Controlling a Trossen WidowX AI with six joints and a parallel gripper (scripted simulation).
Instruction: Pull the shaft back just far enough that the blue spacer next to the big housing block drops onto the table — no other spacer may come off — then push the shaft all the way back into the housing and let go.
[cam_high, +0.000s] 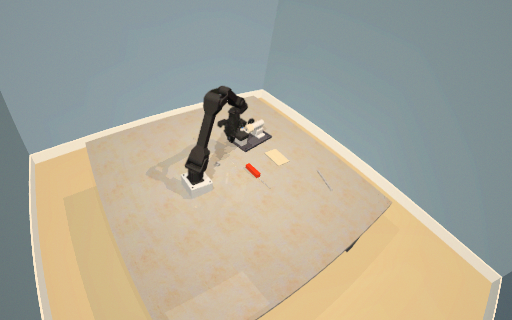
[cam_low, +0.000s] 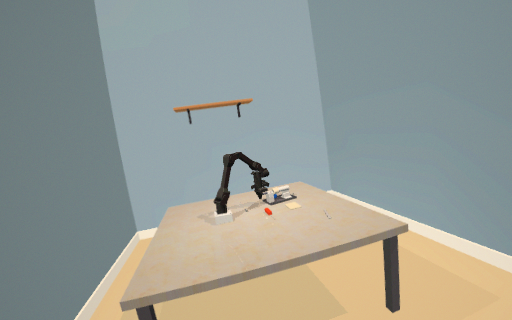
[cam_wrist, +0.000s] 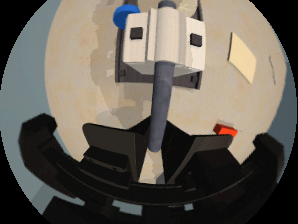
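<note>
My gripper (cam_wrist: 155, 119) is shut on the grey shaft (cam_wrist: 161, 102) near its free end. The shaft runs from between the fingers into the near white block (cam_wrist: 137, 49) (cam_low: 270, 196). A blue disc (cam_wrist: 123, 16) shows just behind that block's left side in the wrist view, partly hidden; its resting surface is unclear. A small patch of blue (cam_low: 275, 196) shows beside the near block in the exterior view. Another white block (cam_high: 258, 129) stands farther along the dark base (cam_high: 254, 145). The shaft between the blocks and any other spacers are mostly hidden.
A red-handled tool (cam_high: 253, 170) (cam_low: 268, 211) (cam_wrist: 225, 130) lies on the table in front of the base. A pale yellow sheet (cam_high: 277, 157) (cam_low: 293, 205) (cam_wrist: 242, 58) lies beside the base. A thin grey rod (cam_high: 324, 180) (cam_low: 327, 214) lies farther right.
</note>
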